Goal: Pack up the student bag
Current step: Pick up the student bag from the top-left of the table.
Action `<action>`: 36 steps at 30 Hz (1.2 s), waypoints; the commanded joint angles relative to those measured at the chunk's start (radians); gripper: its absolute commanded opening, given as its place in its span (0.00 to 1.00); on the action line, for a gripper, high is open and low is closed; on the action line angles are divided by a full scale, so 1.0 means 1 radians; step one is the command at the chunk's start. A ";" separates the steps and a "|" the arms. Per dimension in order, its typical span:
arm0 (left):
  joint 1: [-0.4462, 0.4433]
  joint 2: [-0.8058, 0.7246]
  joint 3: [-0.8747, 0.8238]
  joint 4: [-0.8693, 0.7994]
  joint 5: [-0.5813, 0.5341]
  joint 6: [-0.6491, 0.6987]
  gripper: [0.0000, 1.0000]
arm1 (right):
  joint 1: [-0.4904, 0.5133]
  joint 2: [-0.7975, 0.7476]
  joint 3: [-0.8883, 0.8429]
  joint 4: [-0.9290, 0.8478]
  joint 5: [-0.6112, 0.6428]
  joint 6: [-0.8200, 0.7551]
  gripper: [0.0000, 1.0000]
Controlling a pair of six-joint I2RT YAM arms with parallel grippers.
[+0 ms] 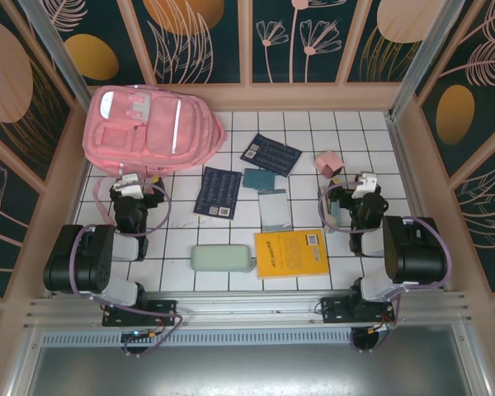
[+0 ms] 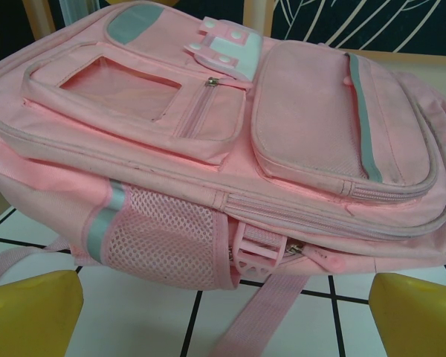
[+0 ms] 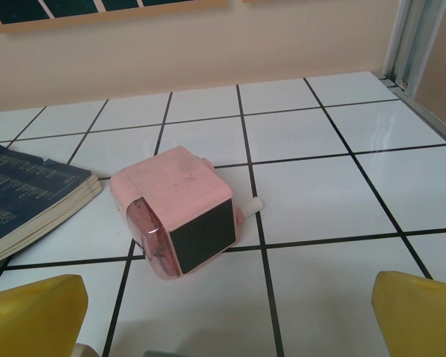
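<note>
Student bag (image 1: 153, 128) lies flat at the far-left corner of the white tiled worktop (image 1: 313, 132), front pockets up, silvery stripe showing. No brand legible on it. In the left wrist view the bag (image 2: 223, 149) is cut off at the right edge, and a strap runs out at the bottom.

Left tool (image 1: 134, 183) is near the bag's near edge, not touching. Its yellow fingertips (image 2: 30, 312) are spread wide with nothing held.

Right tool (image 1: 346, 191) is released too, with its fingertips (image 3: 416, 312) well apart. It faces a pink box (image 3: 180, 212) with a dark panel and clear end; no label is readable.

Two dark blue booklets (image 1: 271, 154) (image 1: 217, 191) are covered in fine pale print, too small to read. One is cut off at the left edge of the right wrist view.

Yellow book (image 1: 290, 252) has a small dark patch by its top right corner, illegible. Pale green case (image 1: 222, 258) lies just beside it, unmarked. Teal book (image 1: 260, 178) and grey notebook (image 1: 273, 209) lie mid-worktop; cover details are hard to make out.
</note>
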 commanded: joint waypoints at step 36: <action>-0.164 0.037 1.087 -1.238 0.055 -0.308 0.99 | 0.540 -0.265 0.897 -1.239 0.009 0.276 0.99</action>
